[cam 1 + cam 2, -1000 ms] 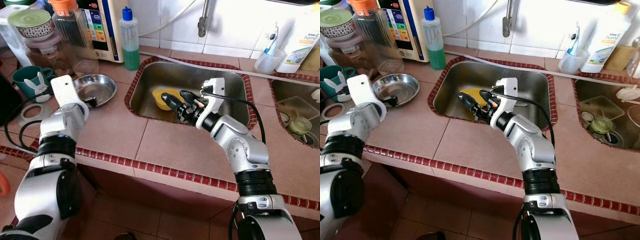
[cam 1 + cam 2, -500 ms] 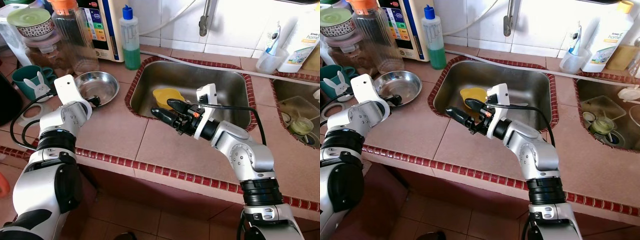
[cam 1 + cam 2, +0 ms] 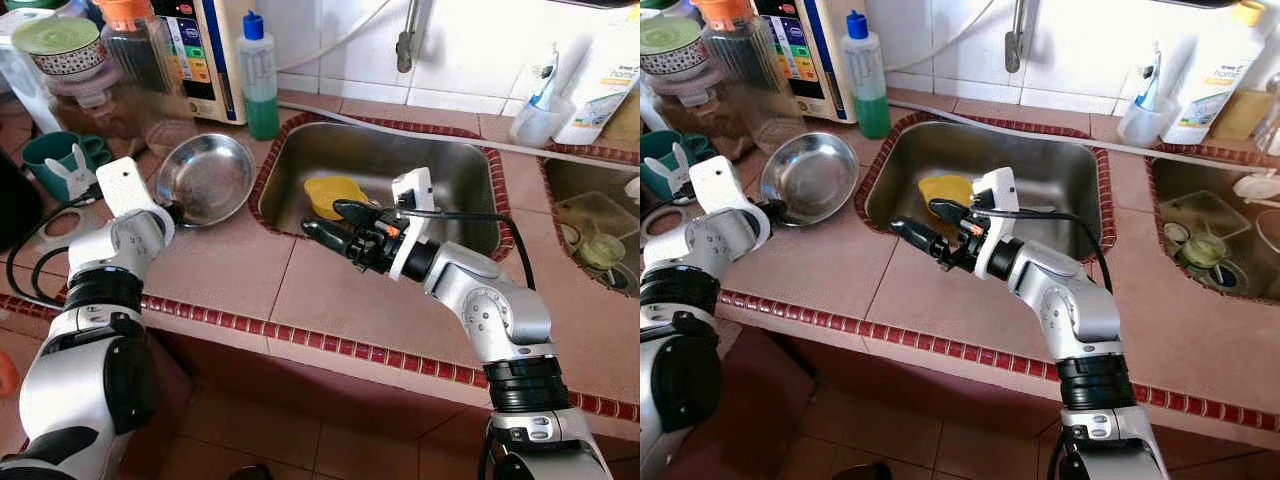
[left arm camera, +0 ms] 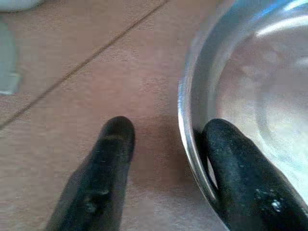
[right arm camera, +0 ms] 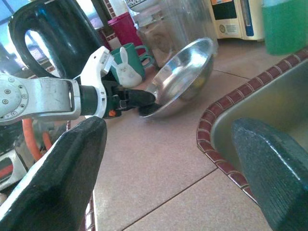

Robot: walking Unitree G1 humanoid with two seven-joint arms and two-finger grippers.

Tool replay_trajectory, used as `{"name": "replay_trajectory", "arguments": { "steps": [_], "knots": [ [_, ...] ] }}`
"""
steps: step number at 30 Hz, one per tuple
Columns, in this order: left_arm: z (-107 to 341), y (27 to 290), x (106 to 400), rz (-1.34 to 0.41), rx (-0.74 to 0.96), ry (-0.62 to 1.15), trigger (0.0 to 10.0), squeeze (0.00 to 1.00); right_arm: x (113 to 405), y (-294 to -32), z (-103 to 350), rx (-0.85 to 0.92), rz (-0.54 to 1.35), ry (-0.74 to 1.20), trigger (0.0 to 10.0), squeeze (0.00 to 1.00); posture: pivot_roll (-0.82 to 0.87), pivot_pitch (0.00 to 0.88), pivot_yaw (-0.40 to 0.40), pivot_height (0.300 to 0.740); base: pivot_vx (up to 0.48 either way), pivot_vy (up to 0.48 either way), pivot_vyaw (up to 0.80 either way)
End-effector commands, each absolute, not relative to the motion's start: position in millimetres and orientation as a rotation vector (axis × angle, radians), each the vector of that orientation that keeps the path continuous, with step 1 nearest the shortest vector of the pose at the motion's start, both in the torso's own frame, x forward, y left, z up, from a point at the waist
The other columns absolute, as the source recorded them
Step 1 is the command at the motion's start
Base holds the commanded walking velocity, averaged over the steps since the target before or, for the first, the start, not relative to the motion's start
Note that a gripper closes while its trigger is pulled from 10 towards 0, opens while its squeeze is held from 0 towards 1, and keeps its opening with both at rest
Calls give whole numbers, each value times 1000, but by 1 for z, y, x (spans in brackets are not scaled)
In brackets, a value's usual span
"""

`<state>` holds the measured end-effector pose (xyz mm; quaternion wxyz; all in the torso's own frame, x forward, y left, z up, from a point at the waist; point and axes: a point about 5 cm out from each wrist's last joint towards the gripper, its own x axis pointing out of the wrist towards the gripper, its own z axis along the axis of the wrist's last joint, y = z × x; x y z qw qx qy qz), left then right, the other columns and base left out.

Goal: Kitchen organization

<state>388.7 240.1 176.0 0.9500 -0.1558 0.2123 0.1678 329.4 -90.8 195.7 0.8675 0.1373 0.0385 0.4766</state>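
Steel bowl [image 3: 208,178] now tilts up off the surface [image 3: 230,262], rim between the open fingers of the left pincer [image 3: 176,210]; right pincer [image 3: 325,220] stays spread apart.

I see the steel bowl [image 3: 207,178], shiny and empty, tipped up on its edge with its open face toward my left arm, its lower rim touching the tiled tabletop [image 3: 230,265]. My left end effector [image 3: 172,210] is open around that rim, one finger inside, one outside. A yellow bowl [image 3: 335,192] lies in the sink [image 3: 455,175].
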Motion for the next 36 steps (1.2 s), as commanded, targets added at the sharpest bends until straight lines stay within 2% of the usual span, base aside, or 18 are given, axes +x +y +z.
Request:
{"name": "replay_trajectory", "arguments": {
  "steps": [1, 15, 22, 29, 36],
  "knots": [
    [165, 254, 380, 402, -316, 477, 0, 0, 327, -89, 197, 279, 1011, 73, 10000, 0, 83, 129, 46, 740, 0, 0, 0],
    [171, 264, 374, 437, -257, 443, 0, 0, 330, -91, 197, 276, 1000, 75, 10000, 0, 88, 122, 45, 740, 0, 0, 0],
    [176, 253, 375, 394, -166, 381, 0, 0, 329, -90, 196, 275, 1006, 78, 10000, 0, 87, 118, 44, 740, 0, 0, 0],
    [176, 244, 375, 375, -144, 355, 0, 0, 329, -90, 196, 276, 1003, 76, 10000, 0, 82, 118, 45, 740, 0, 0, 0],
    [195, 248, 376, 399, -104, 250, 0, 0, 329, -90, 196, 279, 999, 78, 10000, 0, 88, 120, 39, 740, 0, 0, 0]
  ]
}}
